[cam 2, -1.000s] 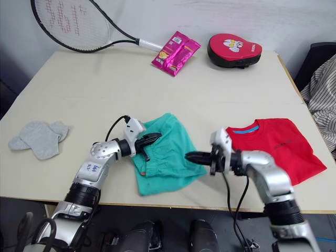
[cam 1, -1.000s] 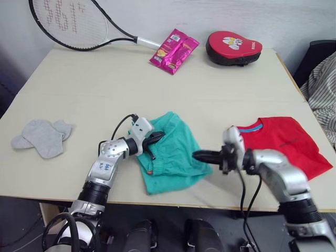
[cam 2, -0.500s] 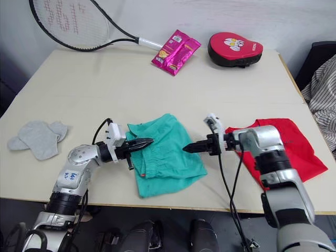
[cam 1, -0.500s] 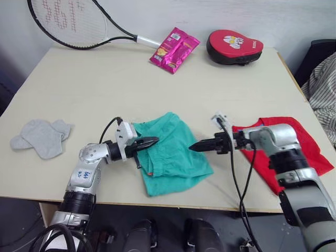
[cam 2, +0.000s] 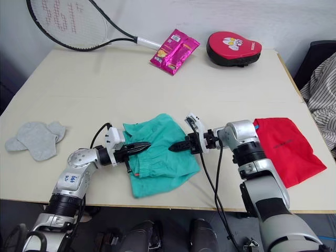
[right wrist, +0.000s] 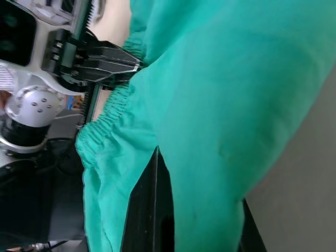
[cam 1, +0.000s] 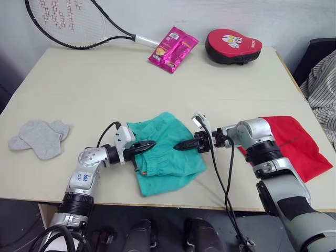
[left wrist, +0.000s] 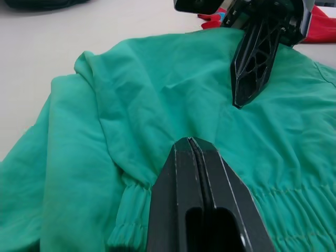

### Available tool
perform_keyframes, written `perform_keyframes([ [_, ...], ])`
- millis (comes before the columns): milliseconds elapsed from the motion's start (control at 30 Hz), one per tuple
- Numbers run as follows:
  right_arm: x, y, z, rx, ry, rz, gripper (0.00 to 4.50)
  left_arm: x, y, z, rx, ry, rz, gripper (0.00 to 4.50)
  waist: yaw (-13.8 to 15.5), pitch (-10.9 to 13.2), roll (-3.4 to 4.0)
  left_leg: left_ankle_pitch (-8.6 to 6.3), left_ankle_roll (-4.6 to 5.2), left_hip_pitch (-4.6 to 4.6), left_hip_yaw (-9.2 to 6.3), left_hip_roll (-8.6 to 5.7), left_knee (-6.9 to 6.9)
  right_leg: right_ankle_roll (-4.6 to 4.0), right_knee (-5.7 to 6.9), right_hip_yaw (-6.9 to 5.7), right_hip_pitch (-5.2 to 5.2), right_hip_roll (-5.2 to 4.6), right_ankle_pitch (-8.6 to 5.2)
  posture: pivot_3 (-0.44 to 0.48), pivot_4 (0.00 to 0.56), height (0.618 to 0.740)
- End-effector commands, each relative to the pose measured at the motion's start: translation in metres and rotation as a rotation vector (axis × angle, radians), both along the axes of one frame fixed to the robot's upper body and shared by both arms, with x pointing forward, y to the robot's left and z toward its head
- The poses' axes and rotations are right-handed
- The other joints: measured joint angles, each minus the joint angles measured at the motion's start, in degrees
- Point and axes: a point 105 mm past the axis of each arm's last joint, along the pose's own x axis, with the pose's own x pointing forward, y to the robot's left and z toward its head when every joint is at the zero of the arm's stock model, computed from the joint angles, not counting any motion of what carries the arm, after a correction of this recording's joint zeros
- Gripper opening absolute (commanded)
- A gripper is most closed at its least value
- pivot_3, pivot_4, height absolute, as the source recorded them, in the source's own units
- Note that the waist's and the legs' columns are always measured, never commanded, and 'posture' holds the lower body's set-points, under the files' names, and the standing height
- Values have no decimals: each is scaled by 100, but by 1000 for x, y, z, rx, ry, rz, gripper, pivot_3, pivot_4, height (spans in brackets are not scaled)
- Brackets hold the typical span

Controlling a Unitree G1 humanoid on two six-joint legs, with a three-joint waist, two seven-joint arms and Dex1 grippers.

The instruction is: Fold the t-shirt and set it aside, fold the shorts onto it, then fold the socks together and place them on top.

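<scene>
The shorts [cam 1: 165,152] are folded into a bundle near the front middle of the table [cam 1: 105,84], w/ the gathered waistband toward the front edge. The cloth is rumpled and a flap is lifted on the left side.

The left gripper [cam 1: 148,144] is laid over the shorts' left part, near the waistband. Its two black fingers are pressed flat together — in the left wrist view no gap is seen between them, and no cloth is seen pinched there. The tip is touching or just above the green cloth; which one can't be told.

The right gripper [cam 1: 180,146] is pointed at the left one from the other side, its tip over the middle of the shorts. The two tips are near each other but apart. Whether its fingers are wide or closed can't be told.

The t-shirt [cam 1: 291,144] is folded small and is lying at the right side of the table, partly behind the right arm. The socks [cam 1: 39,136] are lying together at the far left, well apart from the shorts.

At the back of the table are seen a racket [cam 1: 68,23], a pink snack packet [cam 1: 172,49] and a red pad [cam 1: 232,46]. Striped cloth [cam 1: 323,84] is seen past the table's right edge.
</scene>
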Motion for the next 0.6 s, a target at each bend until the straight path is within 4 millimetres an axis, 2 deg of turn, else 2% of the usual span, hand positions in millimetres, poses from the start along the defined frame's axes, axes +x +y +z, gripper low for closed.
perform_keyframes([
  [33, -16, -7, 45, 114, -103, 75, 47, -10, 8, 14, -36, -38, -1, 0, 1, 0, 1, 0, 0, -5, -1, 0, 1, 0, 0, 0, -4, 0, 0, 0, 150, 740],
  [67, -25, -14, 55, 110, -157, 113, 47, -15, 10, 16, -43, -46, -11, 0, 9, 1, 2, 0, 0, -6, -1, 0, 1, 1, 0, 0, -6, 0, 0, 0, 150, 740],
  [133, -43, -37, 70, 37, -297, 195, 47, -31, 11, 23, -119, 66, -64, 0, 24, 3, 4, 0, 2, -13, -7, 0, 2, 1, -5, -4, -9, -1, 0, 0, 150, 740],
  [200, -54, -54, 74, -40, -379, 250, 47, -41, 8, 27, -160, 142, -104, 0, 41, 5, 7, -4, 8, -20, -15, -3, 1, 2, -18, -7, -8, -4, 1, 0, 150, 740],
  [233, -59, -74, 81, -94, -409, 245, 16, -47, 5, 33, -170, 151, -129, 179, 40, 6, 7, -10, 6, -12, -17, -2, 0, 3, -31, -7, 3, -4, 1, 0, 150, 740],
  [333, -73, -127, 107, -212, -441, 197, 0, -55, -5, 51, -201, 113, -173, 869, 92, 19, 19, -29, -20, -13, -18, -3, 4, 12, -57, -6, 7, -5, 5, 0, 150, 740],
  [400, -79, -155, 122, -294, -452, 141, 0, -58, -10, 63, -228, 58, -191, 1513, 136, 28, 35, -29, -19, -11, -13, -5, 5, 17, -61, 0, 8, -7, 8, 0, 150, 740],
  [500, -80, -194, 128, -414, -472, 40, 0, -64, -14, 72, -247, 21, -232, 2463, 136, 31, 39, -26, -27, -6, -11, -2, 1, 16, -63, 1, 8, -1, 8, 0, 150, 740],
  [600, -78, -241, 117, -602, -457, -44, 0, -66, -15, 69, -225, 24, -247, 3417, 117, 31, 40, -26, -31, 1, 3, 2, -2, 15, -64, 10, 9, 7, 7, 0, 150, 740],
])
